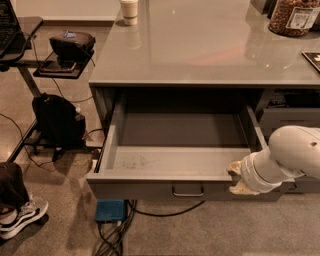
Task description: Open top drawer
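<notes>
The top drawer (150, 162) is a wide, deep grey metal drawer, pulled far out from under the grey counter (200, 50). Its pale scuffed floor shows inside. A small rectangular pull handle (188, 190) sits at the centre of its front. My gripper (238, 178) is on a white arm coming in from the right, at the right end of the drawer's front panel, to the right of the handle. One pale fingertip (234, 167) lies over the top rim and the other is against the front face, so the gripper is closed on the panel.
A narrower grey drawer stack (290, 120) stands behind my arm on the right. A cup (129, 10) and a jar (292, 17) stand on the counter. A blue box (110, 210) and cables lie on the floor below the drawer. A black backpack (57, 120), a side desk (25, 30) and a person's shoe (20, 215) are on the left.
</notes>
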